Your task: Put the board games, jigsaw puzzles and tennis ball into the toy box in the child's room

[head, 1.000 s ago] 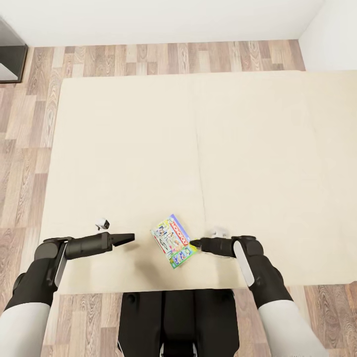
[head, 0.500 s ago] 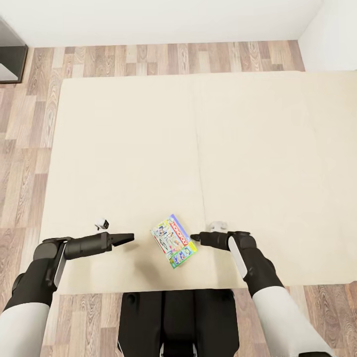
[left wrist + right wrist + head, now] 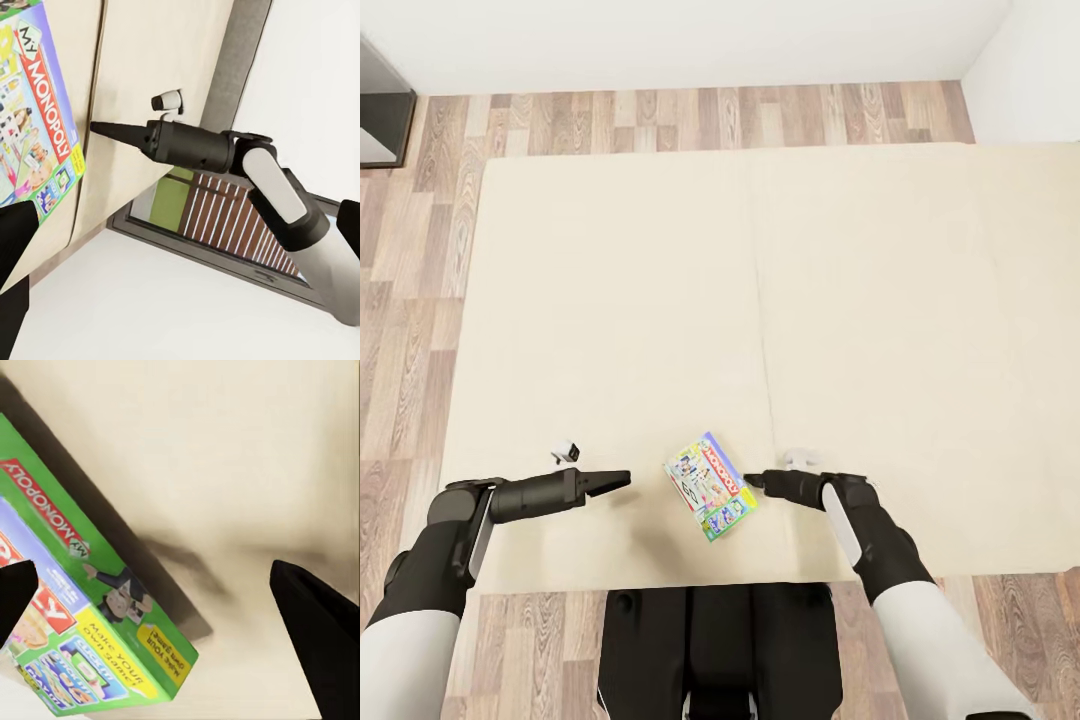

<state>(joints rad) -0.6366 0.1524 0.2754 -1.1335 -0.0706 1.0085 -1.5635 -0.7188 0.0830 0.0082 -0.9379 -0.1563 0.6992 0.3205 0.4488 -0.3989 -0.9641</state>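
A board game [image 3: 711,485] lies flat on the bed [image 3: 610,300], near its front edge. The right gripper [image 3: 753,481], fingers spread apart, sits just beside the game. The left gripper [image 3: 622,479] is near the game's other side, its fingers' state unclear.

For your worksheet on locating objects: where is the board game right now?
In the head view the board game lies on the bed near its front edge, between both grippers.

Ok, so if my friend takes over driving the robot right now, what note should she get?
Left claw: open, empty, level with the board game, a gap away.
Right claw: open, empty, tip close to the game's other side, not gripping it.
Things: the Monopoly game lies flat on the bed, near its front edge, between the two claws.
Done: nothing for this game; it is not picked up yet.
Left: grip it, carry it to the toy box, then check the other toys.
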